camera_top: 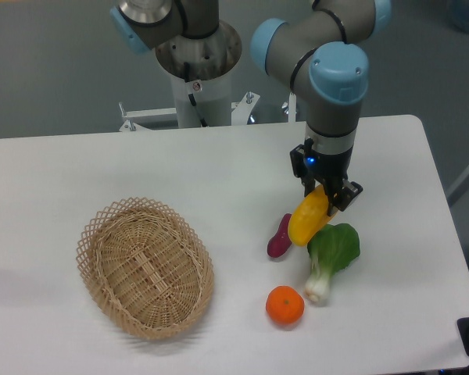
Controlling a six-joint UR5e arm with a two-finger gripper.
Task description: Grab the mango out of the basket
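Observation:
The mango [308,218] is a yellow oblong fruit held tilted in my gripper [327,199], at the right of the table, well above the tabletop. The gripper is shut on the mango's upper end; its lower end hangs higher than a purple eggplant-like piece [279,236]. The woven wicker basket [144,266] sits at the left front of the table, well apart from the gripper, with nothing visible inside it.
A green bok choy [330,255] lies right below the mango. A round orange [285,305] sits in front of it. The robot base [197,62] stands at the back edge. The table's right edge is close to the gripper.

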